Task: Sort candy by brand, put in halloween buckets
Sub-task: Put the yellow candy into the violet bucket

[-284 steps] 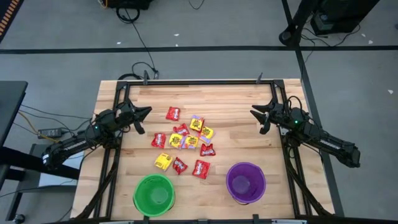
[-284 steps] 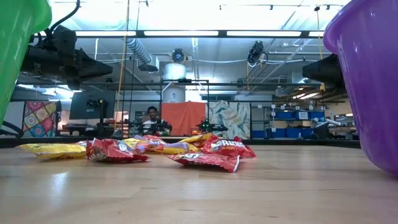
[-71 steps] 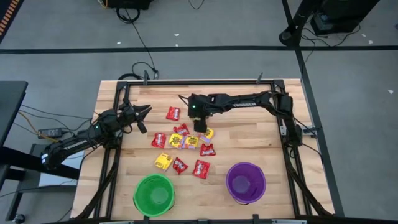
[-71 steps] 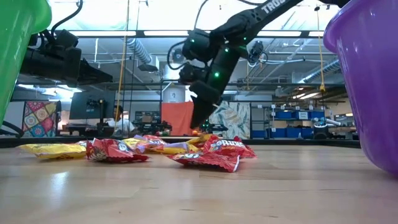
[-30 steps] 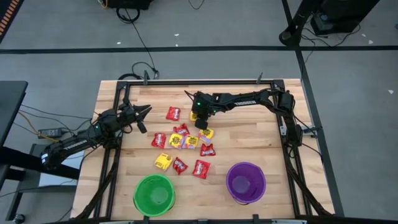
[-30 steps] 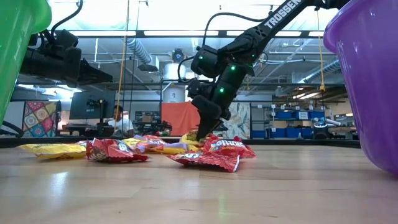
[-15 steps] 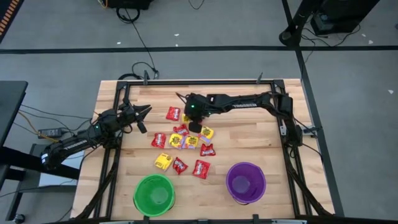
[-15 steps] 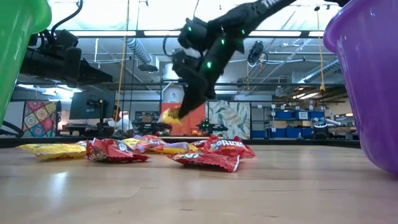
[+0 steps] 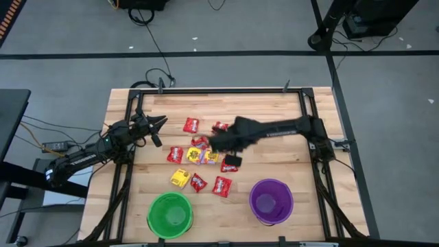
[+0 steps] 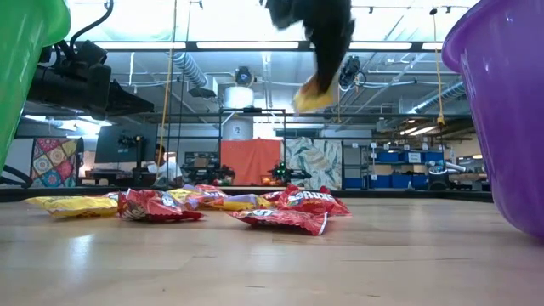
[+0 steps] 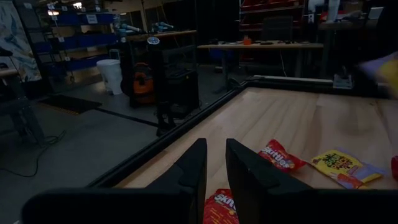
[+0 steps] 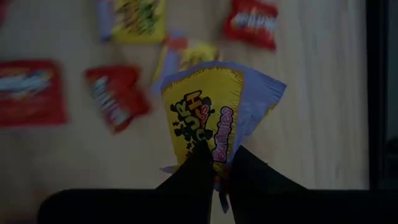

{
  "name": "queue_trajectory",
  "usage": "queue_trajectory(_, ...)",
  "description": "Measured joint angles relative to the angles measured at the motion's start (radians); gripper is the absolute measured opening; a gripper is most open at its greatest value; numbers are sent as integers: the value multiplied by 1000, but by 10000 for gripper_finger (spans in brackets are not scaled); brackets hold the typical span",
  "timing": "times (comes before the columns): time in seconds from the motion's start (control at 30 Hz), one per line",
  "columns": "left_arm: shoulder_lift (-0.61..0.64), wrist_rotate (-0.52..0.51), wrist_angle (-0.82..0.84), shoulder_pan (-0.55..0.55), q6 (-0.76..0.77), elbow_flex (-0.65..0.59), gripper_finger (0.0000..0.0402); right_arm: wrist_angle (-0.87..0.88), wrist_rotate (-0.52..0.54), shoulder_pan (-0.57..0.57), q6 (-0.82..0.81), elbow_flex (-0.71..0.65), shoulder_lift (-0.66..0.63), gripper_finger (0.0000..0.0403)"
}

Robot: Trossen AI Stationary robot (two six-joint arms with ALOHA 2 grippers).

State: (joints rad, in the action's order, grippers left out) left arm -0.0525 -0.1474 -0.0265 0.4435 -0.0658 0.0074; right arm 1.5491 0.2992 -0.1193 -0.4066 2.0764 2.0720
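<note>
Right tool (image 12: 214, 163) pinched one corner of a yellow packet (image 12: 208, 115) above the pile mid-bench; left tool (image 11: 215, 163), near-shut and empty, waited at left edge; thin grip might slip before a bucket.

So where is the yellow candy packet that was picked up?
The yellow shiny candy packet hangs in the right pincer, lifted above the candy pile at the table's middle.

High view looks straight down on the whole pale wooden slatted table (image 9: 274, 161); low view sits at tabletop level, facing the room. 2 wrist views look past their fingers, sharing the scattered red and yellow wrapped candy packets (image 12: 118, 96).
</note>
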Motion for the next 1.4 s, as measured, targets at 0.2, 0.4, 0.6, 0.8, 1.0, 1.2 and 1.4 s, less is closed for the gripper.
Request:
queue_trajectory(0.2, 0, 0, 0, 0, 19, 0, 67, 16, -52, -159, -243, 96, -31, 44)
queue_trajectory(0.4, -2, 0, 1, 0, 41, 0, 67, 23, 21, -291, -483, 101, -55, 44)
queue_trajectory(0.6, -10, 2, 1, 0, 71, 0, 67, 23, -23, -358, -663, 80, -57, 43)
queue_trajectory(0.8, -13, 2, 3, 0, 75, 0, 67, 23, -197, -418, -810, 38, -57, 43)
queue_trajectory(1.0, -13, 2, 3, 0, 77, 0, 67, 22, -309, -477, -948, 37, -78, 42)
queue_trajectory(1.2, -13, 2, 3, 0, 77, 0, 67, 23, -242, -532, -1115, -23, -161, 40)
queue_trajectory(1.4, -13, 2, 3, 0, 77, 0, 67, 23, -339, -555, -1247, -237, -243, 37)
